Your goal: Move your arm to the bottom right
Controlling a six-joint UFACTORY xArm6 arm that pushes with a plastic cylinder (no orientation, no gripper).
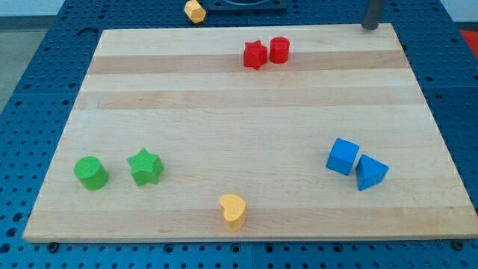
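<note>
My tip (370, 27) stands at the far right corner of the wooden surface (224, 119), right at its far edge, with only the lower stretch of the rod showing. There is no claw on this arm, only the bare rod, so nothing opens or closes and nothing is held; the tip touches no block.

Judged against the task, almost nothing is done. The goal is the near right corner of the surface, and the tip sits at the opposite end of the right side, well apart from it. What is left is nearly the whole run along the right edge toward the near side.

The blocks lie as follows. The red star (255, 54) and the red cylinder (279, 50) sit side by side near the far edge, to the left of the tip and well apart from it. The blue cube (342, 157) and the blue triangular block (371, 172) sit close together on the right, nearer the near edge, slightly left of a straight line from the tip to the goal corner. I judge that a path hugging the right edge should pass them without contact, though the margin beside the blue triangular block looks slim.

The green cylinder (91, 173), the green star (145, 167) and the yellow heart (233, 210) lie on the near left and middle, out of the way. A yellow block (195, 10) rests off the surface beyond the far edge.
</note>
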